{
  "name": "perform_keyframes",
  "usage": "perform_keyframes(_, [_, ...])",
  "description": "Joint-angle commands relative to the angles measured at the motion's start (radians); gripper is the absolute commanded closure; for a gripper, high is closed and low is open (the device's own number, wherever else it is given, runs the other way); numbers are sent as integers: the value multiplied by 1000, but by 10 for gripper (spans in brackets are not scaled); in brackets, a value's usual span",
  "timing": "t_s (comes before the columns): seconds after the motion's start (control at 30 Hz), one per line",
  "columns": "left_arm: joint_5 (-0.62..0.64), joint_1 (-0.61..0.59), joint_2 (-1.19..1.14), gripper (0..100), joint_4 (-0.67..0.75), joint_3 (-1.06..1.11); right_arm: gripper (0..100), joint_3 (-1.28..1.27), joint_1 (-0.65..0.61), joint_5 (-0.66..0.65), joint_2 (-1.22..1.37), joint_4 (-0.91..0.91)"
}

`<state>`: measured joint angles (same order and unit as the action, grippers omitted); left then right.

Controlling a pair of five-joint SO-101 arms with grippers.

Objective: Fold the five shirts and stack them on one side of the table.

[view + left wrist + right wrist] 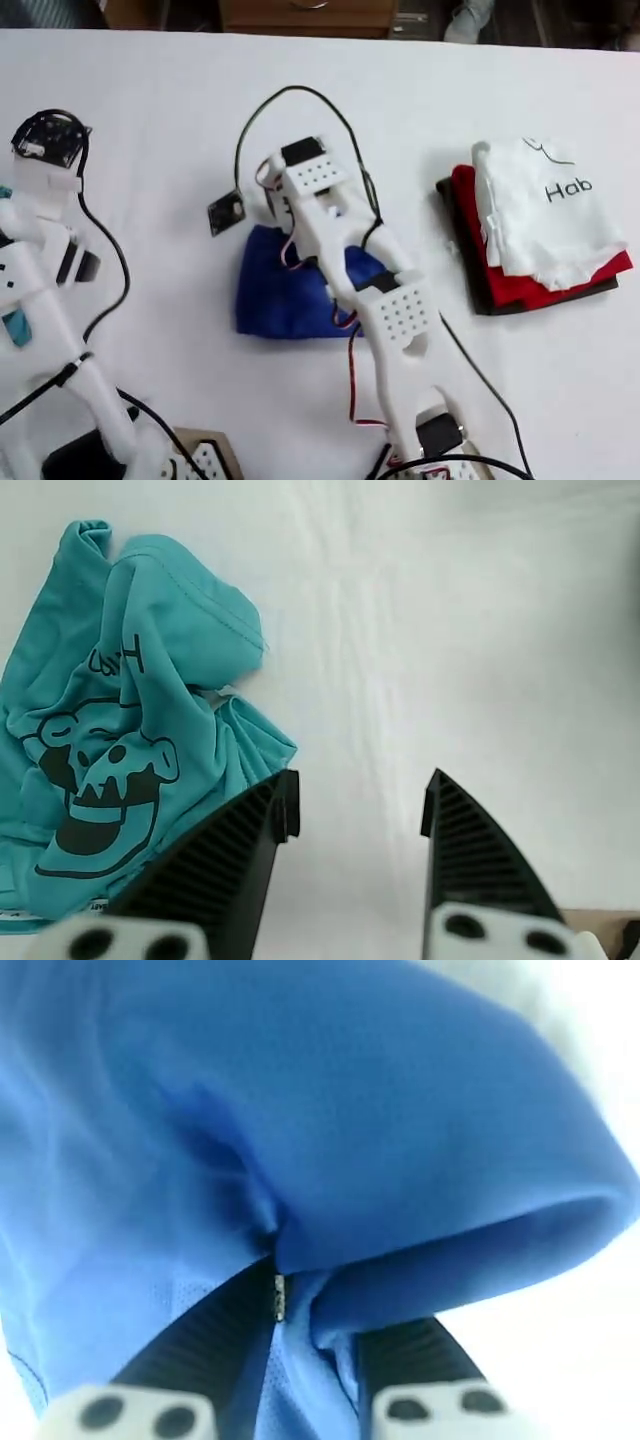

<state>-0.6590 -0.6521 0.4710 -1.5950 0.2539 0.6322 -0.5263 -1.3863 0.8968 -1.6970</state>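
While right gripper (300, 1295) clamps folded royal-blue fabric shirt (268, 290) at high-view centre, left gripper (358, 805) gapes wide beside teal skull-print shirt (110, 740), left edge.

The high camera sits up above and looks down on the white surface (150, 110). It is far enough away to see both arms, the blue shirt (265, 295) in the middle and the pile of shirts (540, 230) off to one side.

The left wrist camera rides on the left arm, just behind the left fingers (225, 855). It looks down past them at the surface and a teal shirt (110, 730) lying near.

The right wrist camera rides behind the right fingers (215, 1345). It is very close to the blue shirt. That blue shirt is the part it shares with the high camera.
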Motion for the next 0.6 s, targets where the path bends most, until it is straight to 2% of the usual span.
perform_keyframes(0.0, [-5, -3, 37, 775, -8, -5, 978, -32, 24, 23, -113, -24])
perform_keyframes(0.1, [-3, -2, 37, 775, -2, -5, 978, -40, 42, 37, -248, -24])
perform_keyframes(0.23, [-5, -2, 37, 775, 2, -5, 978, -43, 91, 121, -378, -24])
perform_keyframes(0.43, [-5, 0, 37, 775, 3, -8, 978, -57, 188, 187, -486, -24])
perform_keyframes(0.57, [-5, 11, 34, 775, 21, -4, 978, -123, 206, 233, -562, -24])
